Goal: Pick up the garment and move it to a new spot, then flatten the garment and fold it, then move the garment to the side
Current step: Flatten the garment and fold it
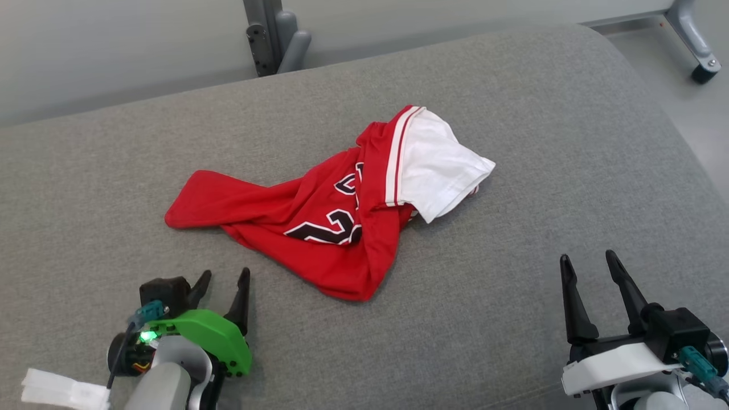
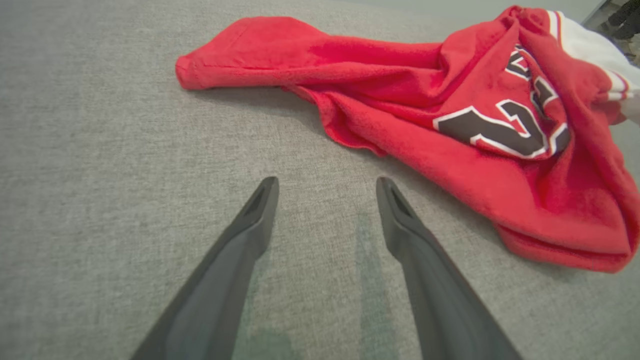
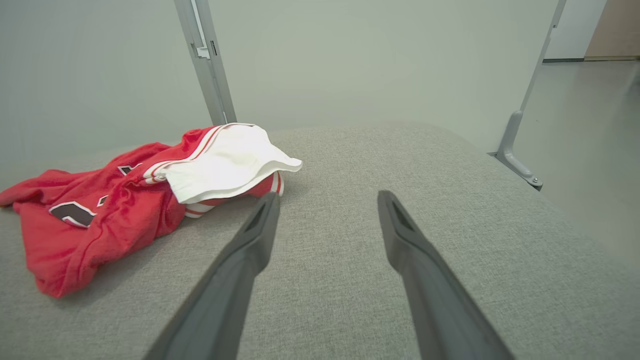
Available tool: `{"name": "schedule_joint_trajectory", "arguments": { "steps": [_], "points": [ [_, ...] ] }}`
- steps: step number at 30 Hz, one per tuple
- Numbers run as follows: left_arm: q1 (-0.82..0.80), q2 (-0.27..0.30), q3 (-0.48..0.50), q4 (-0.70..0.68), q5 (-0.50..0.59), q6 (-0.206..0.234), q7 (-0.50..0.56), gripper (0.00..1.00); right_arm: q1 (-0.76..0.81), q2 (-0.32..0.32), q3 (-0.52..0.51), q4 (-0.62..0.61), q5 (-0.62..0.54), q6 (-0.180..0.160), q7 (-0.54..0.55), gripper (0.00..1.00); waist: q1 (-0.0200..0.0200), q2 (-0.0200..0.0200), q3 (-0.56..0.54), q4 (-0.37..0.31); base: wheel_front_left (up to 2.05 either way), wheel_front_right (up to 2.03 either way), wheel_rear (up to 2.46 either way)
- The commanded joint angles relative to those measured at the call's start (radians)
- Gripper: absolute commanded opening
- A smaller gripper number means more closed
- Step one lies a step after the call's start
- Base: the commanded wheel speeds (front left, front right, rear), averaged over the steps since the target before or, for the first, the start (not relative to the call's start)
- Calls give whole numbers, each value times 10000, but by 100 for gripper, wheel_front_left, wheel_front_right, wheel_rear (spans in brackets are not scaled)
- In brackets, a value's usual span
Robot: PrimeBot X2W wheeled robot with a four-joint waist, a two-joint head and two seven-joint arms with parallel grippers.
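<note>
— What is it all resting on?

— A broad padded surface [image 1: 512,85] covered in grey woven cloth, with a rounded corner at the far right. The weave is even and flat around the garment.

— And the garment itself?

— A red jersey [image 1: 319,228] lies crumpled near the middle of the surface, a little toward the far side. One red end trails out to the left, and a white sleeve [image 1: 438,171] with red-and-white trim sticks out at the right. Black numerals [image 1: 327,228] edged in white show among the folds, partly hidden by them.

— Where are the arms?

— Both are at the near edge, apart from the cloth. The left gripper [image 1: 225,274] sits at the near left, its jaws spread and holding nothing, tips close above the grey cover, just short of the jersey's near hem. The right gripper [image 1: 588,257] is at the near right, well apart from the sleeve, its jaws also spread and holding nothing.

— What of the room behind?

— A plain pale grey-green wall [image 1: 114,45] runs along the far side. A grey metal post [image 1: 267,34] stands against it, just behind the surface. At the far right a slanting metal leg ends in a dark foot [image 1: 703,65] on a pale smooth floor [image 1: 706,125]. In the right wrist view a brown panel [image 3: 612,27] shows in the far corner, beyond that leg.
</note>
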Motion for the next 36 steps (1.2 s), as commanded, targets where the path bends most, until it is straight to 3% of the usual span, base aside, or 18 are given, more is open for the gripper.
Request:
{"name": "schedule_joint_trajectory", "arguments": {
  "steps": [1, 7, 20, 21, 22, 23, 24, 27, 36],
  "points": [
    [-339, 156, -24, 197, 67, -89, 13, 100, -187, -29, -1, -8, 49, -3, -31, 100, 0, 0, 441, -378, 0, 0, 0],
    [-1297, 434, -60, 1339, 153, -283, -161, 100, -405, -27, 13, -22, 183, -3, -31, 100, 0, 0, 802, -603, 0, 0, 0],
    [-2209, 98, -604, 2385, -305, -705, -371, 100, -595, -27, 63, 3, 367, -3, -31, 100, 0, 0, 1067, -670, 0, 0, 0],
    [-2272, 34, -649, 2410, -357, -710, -397, 89, -592, -27, 77, 11, 361, -3, -31, 100, 0, 0, 1077, -665, 0, 0, 0],
    [-2337, -11, -716, 2413, -421, -729, -427, 42, -611, -27, 90, 17, 369, -3, -31, 100, 0, 0, 1085, -660, 0, 0, 0],
    [-2385, -59, -803, 2417, -493, -742, -404, 8, -628, -29, 101, 20, 384, -3, -31, 100, 0, 0, 1092, -655, 0, 0, 0],
    [-2415, -88, -907, 2393, -529, -756, -379, 0, -641, -27, 111, 24, 401, -3, -31, 100, 0, 0, 1092, -647, 0, 0, 0],
    [-2426, -61, -1300, 2089, -894, -750, -304, 0, -624, -29, 97, 47, 428, -3, -31, 100, 0, 0, 1047, -621, 0, 0, 0],
    [-1725, 956, -1869, 21, -1886, -748, 166, 0, -284, -27, -62, 100, 379, -3, -31, 100, 0, 0, 505, -347, 0, 0, 0]
  ]
}}
